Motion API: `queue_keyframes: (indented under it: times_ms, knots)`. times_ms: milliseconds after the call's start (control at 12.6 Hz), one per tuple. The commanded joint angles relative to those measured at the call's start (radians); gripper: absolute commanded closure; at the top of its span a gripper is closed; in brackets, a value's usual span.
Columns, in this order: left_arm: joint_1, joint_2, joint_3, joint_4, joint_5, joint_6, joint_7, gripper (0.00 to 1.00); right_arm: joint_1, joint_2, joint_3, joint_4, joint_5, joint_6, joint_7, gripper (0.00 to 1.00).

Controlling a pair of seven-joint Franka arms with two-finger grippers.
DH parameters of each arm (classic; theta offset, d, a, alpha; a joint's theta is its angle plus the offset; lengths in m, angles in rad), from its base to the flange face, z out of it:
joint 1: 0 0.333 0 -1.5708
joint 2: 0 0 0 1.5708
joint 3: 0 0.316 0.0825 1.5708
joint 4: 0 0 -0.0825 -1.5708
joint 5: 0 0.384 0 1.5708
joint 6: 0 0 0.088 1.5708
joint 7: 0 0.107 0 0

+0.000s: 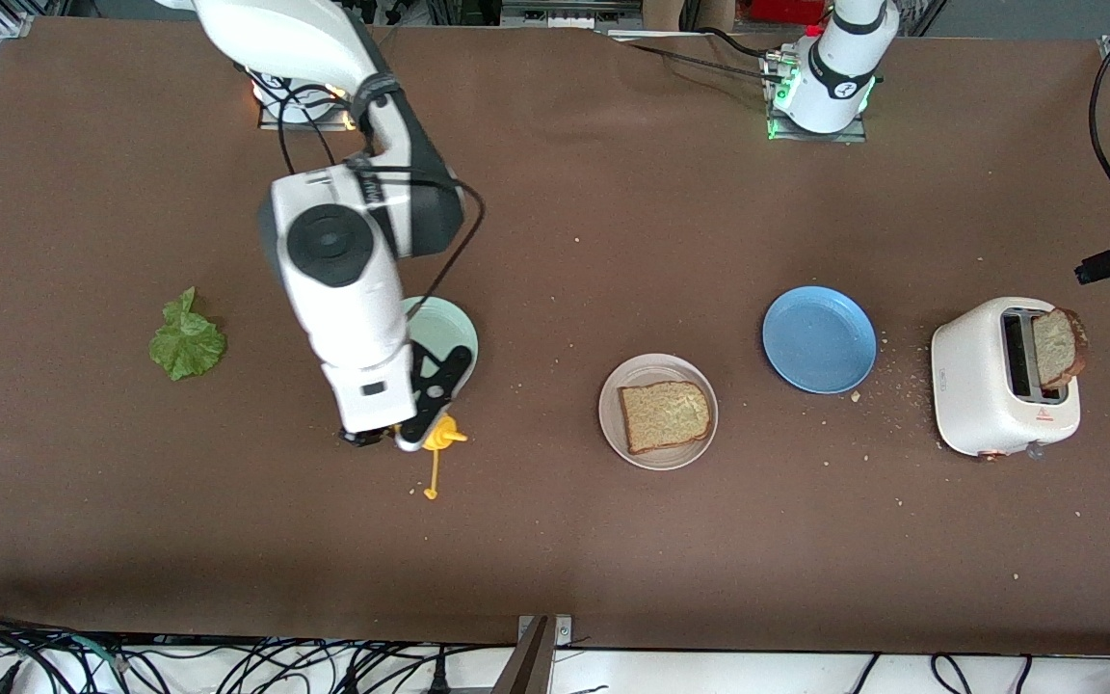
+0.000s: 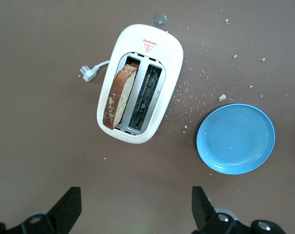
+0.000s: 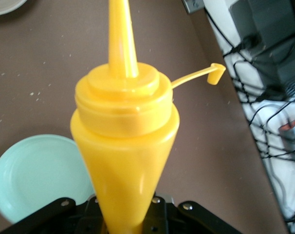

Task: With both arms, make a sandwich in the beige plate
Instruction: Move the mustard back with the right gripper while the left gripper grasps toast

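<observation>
While the right gripper [image 1: 399, 436] is clamped on a yellow bottle [image 3: 125, 146], just beside the mint plate [image 1: 441, 328], the bottle's long axis runs out from the jaws, nozzle pointing away from the wrist. One bread slice [image 1: 666, 414] lies flat on the beige plate [image 1: 613, 424]. Another stands upright in the toaster [image 2: 138, 105], below the left gripper [image 2: 135, 207], which hangs wide open and empty.

tabletop [image 1: 555, 540]: plain brown, flecked with pale crumbs
beige plate [image 1: 613, 424]: pale beige-pink
bread slice [image 1: 666, 414]: tan, brown crust
blue plate [image 1: 819, 339]: solid blue
mint plate [image 3: 35, 175]: pale green
toaster [image 1: 974, 386]: cream white
lettuce leaf [image 1: 187, 339]: green
bottle [image 3: 124, 146] in my jaws: bright yellow
</observation>
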Motion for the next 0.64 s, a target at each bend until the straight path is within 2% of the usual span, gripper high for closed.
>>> queue_keyframes:
  times_ms: [0, 239, 557]
  knots:
    - [-0.005, 0.069, -0.01, 0.023, 0.001, -0.012, -0.01, 0.0, -0.113, -0.06, 0.025, -0.073, 0.186, -0.071, -0.191, 1.0]
    - [0.012, 0.102, -0.008, 0.02, 0.001, -0.007, 0.006, 0.0, -0.24, -0.151, 0.025, -0.304, 0.427, -0.073, -0.547, 1.0]
    - [0.03, 0.185, -0.007, 0.018, 0.003, 0.098, 0.006, 0.02, -0.345, -0.182, 0.022, -0.552, 0.659, -0.071, -0.952, 1.0]
